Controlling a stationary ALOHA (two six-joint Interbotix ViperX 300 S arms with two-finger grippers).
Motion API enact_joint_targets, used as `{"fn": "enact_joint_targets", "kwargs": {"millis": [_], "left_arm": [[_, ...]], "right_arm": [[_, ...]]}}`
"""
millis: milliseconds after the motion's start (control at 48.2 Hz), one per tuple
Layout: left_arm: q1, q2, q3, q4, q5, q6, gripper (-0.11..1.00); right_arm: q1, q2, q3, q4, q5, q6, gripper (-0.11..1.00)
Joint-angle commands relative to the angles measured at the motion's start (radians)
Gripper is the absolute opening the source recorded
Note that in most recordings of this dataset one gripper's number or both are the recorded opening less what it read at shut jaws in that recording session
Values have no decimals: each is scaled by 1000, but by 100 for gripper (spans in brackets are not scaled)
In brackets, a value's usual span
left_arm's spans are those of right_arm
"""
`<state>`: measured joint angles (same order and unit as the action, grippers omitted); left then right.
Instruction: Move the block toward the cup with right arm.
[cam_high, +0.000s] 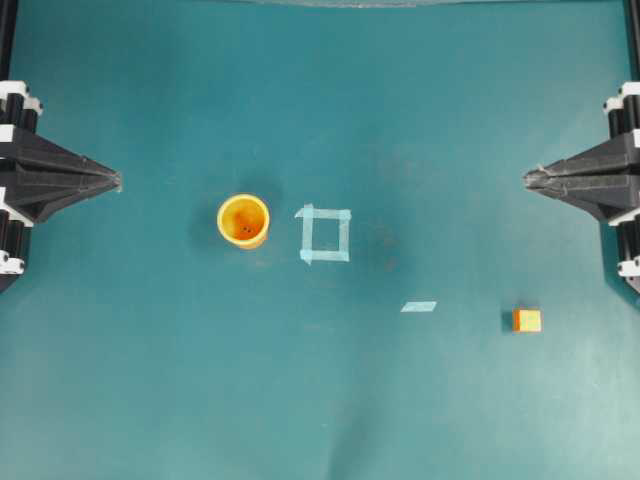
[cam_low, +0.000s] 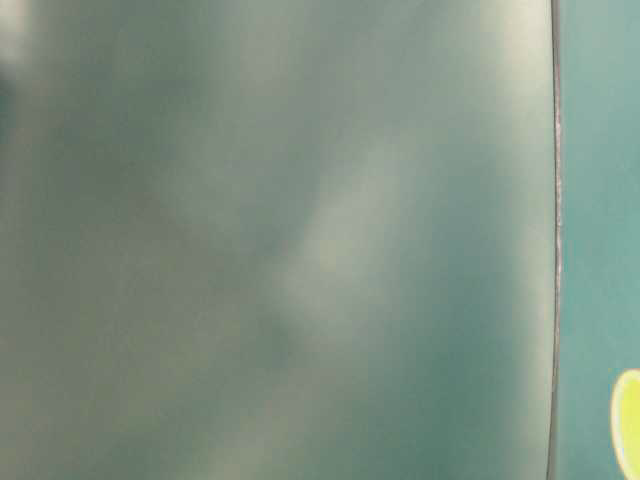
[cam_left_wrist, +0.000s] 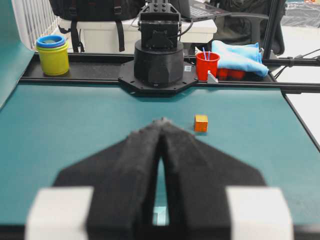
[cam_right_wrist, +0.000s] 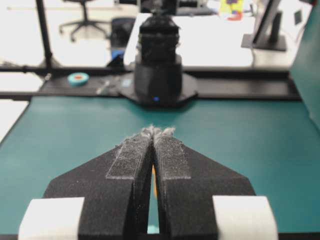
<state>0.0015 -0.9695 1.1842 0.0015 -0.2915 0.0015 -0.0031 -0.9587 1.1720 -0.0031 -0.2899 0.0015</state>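
Observation:
The block, a small orange cube with a pale yellow top, sits on the teal table at the lower right. It also shows in the left wrist view. The cup, orange-yellow with a darker inside, stands left of centre; a sliver of it shows between the jaws in the right wrist view. My right gripper is shut and empty at the right edge, well behind the block. My left gripper is shut and empty at the left edge.
A pale tape square lies just right of the cup. A pale tape strip lies between the square and the block. The table-level view is blurred teal with a yellow edge at its lower right.

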Motion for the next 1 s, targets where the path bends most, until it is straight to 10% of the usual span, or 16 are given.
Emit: {"fn": "enact_joint_targets", "kwargs": {"millis": [0, 291, 975], "left_arm": [[2, 11, -28, 11, 20, 5, -1], [0, 11, -40, 11, 58, 5, 5], [2, 11, -40, 11, 80, 3, 4]], "right_arm": [[-5, 0, -18, 2, -3, 2, 0], [-5, 2, -91, 2, 216, 28, 0], [-3, 51, -152, 20, 831, 330, 0]]}}
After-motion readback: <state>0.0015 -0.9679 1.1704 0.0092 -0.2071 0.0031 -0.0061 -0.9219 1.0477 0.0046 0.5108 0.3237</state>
